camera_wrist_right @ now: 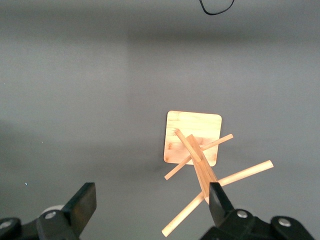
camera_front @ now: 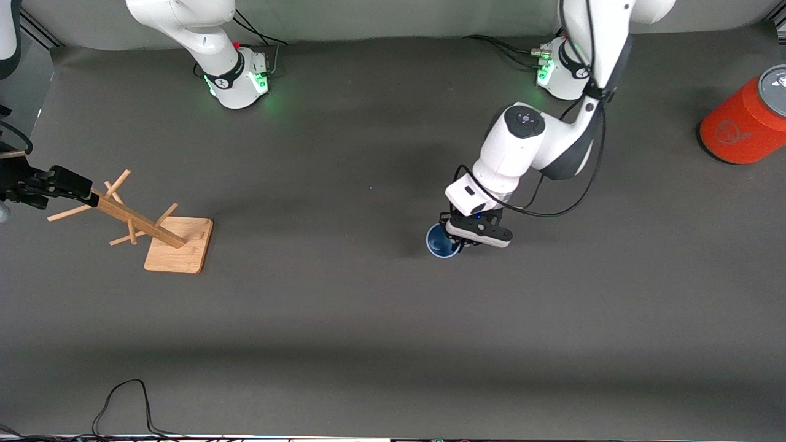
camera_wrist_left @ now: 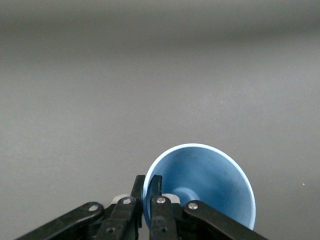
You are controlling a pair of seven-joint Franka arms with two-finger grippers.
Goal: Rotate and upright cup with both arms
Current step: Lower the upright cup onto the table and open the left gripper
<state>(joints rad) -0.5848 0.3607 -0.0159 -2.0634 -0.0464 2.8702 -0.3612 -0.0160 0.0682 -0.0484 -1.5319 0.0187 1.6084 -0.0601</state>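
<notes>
The pale-blue cup [camera_front: 441,241] is near the middle of the table, its darker blue inside open toward the front camera. My left gripper [camera_front: 465,238] is shut on its rim. In the left wrist view one finger sits inside the cup [camera_wrist_left: 200,187] and one outside, with the left gripper [camera_wrist_left: 148,191] pinching the wall. I cannot tell whether the cup touches the mat. My right gripper [camera_front: 86,191] is open and empty, up at the top of the wooden rack [camera_front: 161,236] at the right arm's end. In the right wrist view it [camera_wrist_right: 151,205] hangs over the rack [camera_wrist_right: 194,145].
A big orange cylinder with a grey top [camera_front: 746,123] lies at the left arm's end of the table. A black cable [camera_front: 123,399] loops at the table edge nearest the front camera. The rack's pegs [camera_front: 67,213] stick out sideways.
</notes>
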